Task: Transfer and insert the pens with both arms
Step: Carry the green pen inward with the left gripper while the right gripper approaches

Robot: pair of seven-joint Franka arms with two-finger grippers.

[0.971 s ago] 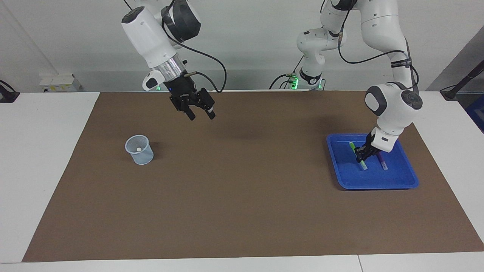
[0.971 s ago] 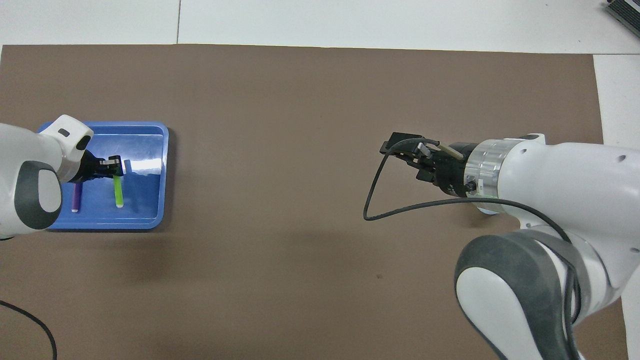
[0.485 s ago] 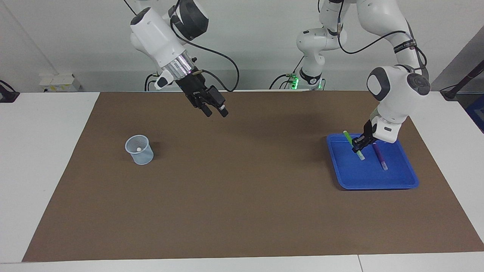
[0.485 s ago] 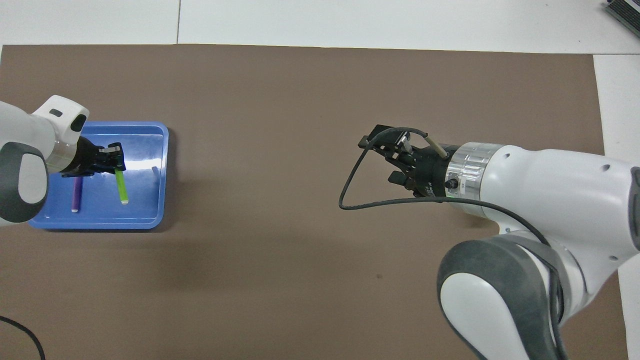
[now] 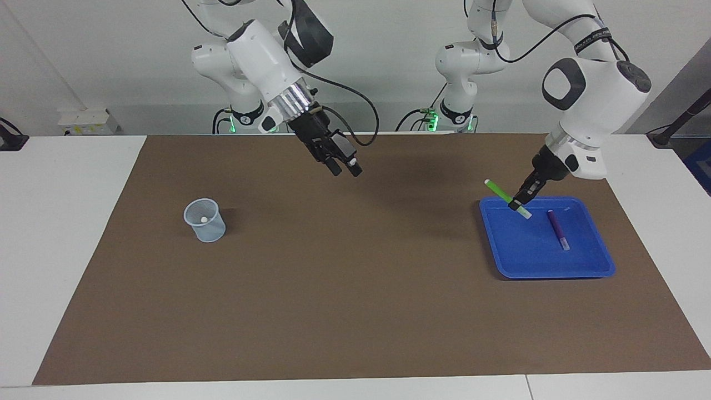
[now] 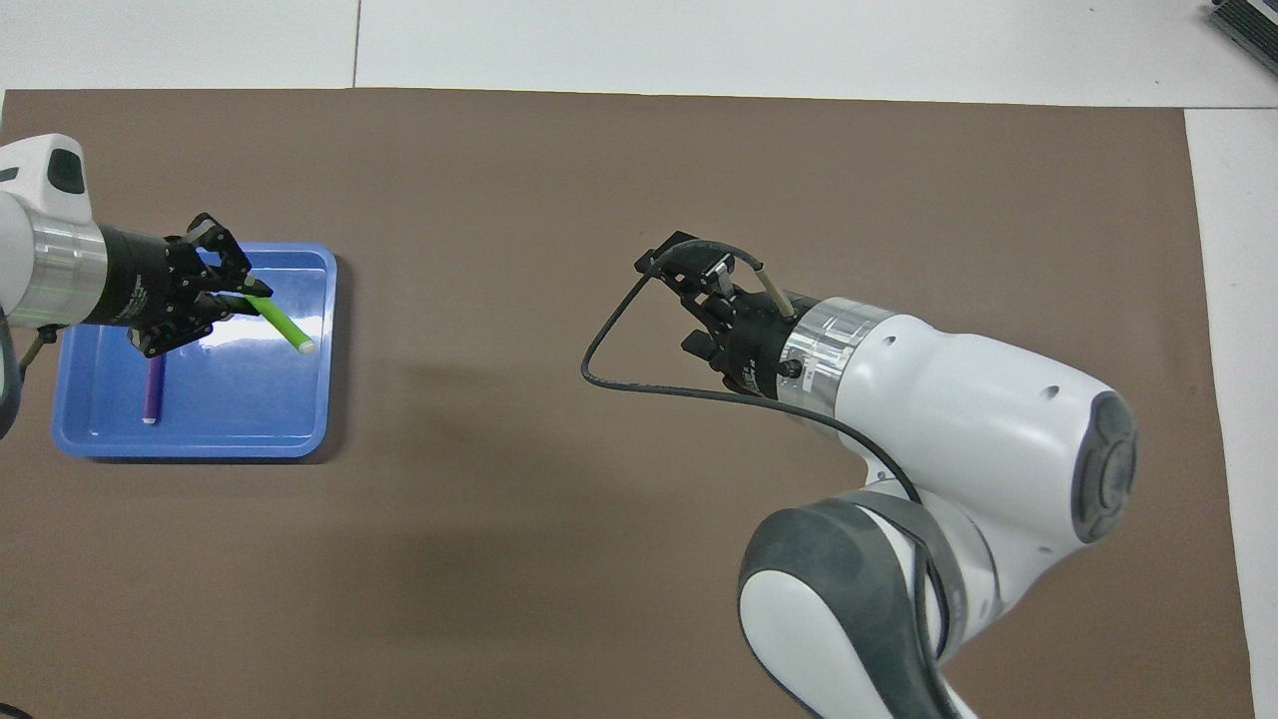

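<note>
Lifting clear of the blue tray, the left tool now carries the green pen clenched between its fingertips, where a second ago that pen lay flat in the tray under the same grip. The pen hangs tilted over the tray's side nearer the table's centre, one end pointing toward the middle of the tabletop. Meanwhile the right tool, fingers spread and holding nothing, has swung further toward the centre (a sign, I judge, that a mid-air handover is being set up). So the pick is done and the transfer comes next.

As for containers: the tray keeps only the purple pen, lying flat. The translucent cup stands upright toward the right arm's end, and a small pale spot shows inside it, possibly the cap end of a pen already inserted, though I cannot tell.
</note>
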